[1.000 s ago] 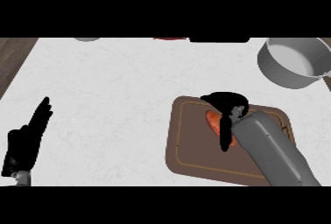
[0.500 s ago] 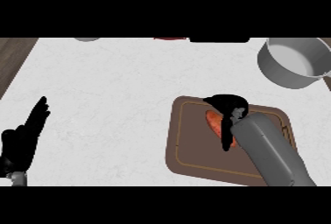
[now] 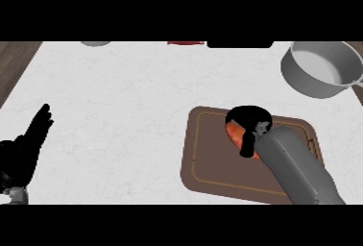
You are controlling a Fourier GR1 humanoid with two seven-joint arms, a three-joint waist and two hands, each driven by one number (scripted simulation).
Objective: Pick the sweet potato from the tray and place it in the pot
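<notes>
At the counter's (image 3: 127,91) near left edge the left hand (image 3: 25,149) rests open, fingers straight. On the brown tray (image 3: 212,163), the right hand (image 3: 248,122) curls over the orange sweet potato (image 3: 234,134), largely hiding it. Far right stands the grey pot (image 3: 319,67), well apart.
</notes>
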